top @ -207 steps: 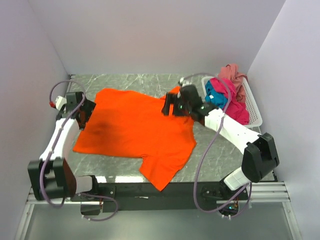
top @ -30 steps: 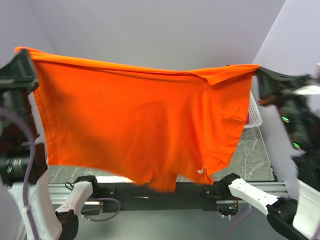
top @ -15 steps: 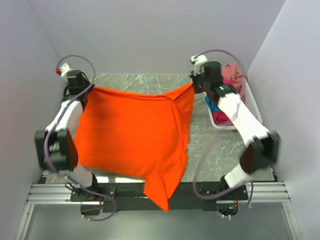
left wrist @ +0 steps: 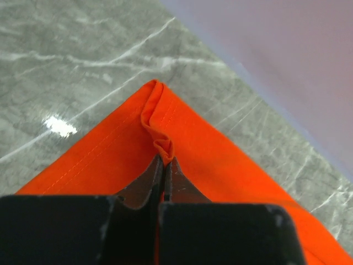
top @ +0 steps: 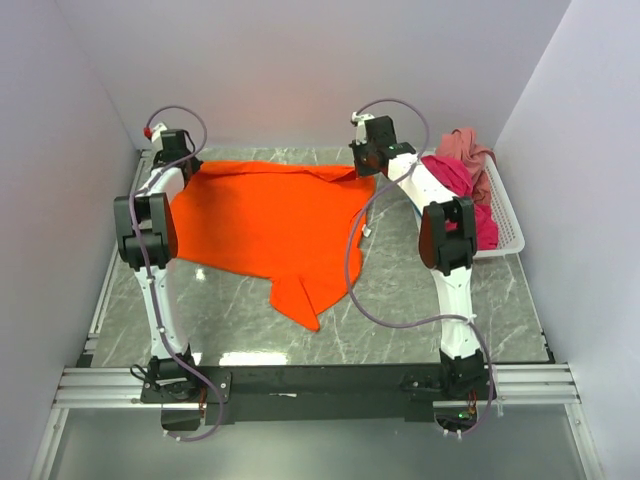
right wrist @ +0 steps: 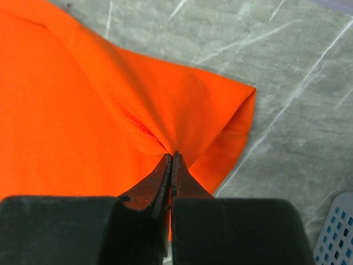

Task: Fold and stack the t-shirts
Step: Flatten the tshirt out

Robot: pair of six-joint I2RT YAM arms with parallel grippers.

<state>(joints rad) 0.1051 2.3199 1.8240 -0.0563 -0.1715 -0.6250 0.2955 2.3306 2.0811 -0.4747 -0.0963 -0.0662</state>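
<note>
The bright orange t-shirt [top: 265, 220] lies spread on the far half of the grey marble table, one sleeve pointing toward the front. My left gripper [top: 182, 167] is shut on the shirt's far left corner [left wrist: 157, 118], pinching a small fold. At the far right corner [right wrist: 220, 116] my right gripper [top: 366, 165] is shut on the cloth too. Both arms reach far across the table. A magenta t-shirt [top: 462, 195], a teal blue one [top: 428, 200] and a dusty rose pink one [top: 470, 150] are heaped in the white basket [top: 505, 215] at the right.
The basket stands against the right wall. Bare marble table [top: 430, 300] shows in front of the orange shirt and at its right. Purple walls close in the left, back and right sides.
Both grippers have come down and moved toward the back of the table with the orange shirt, which hung stretched in the air before and now lies on the table.
</note>
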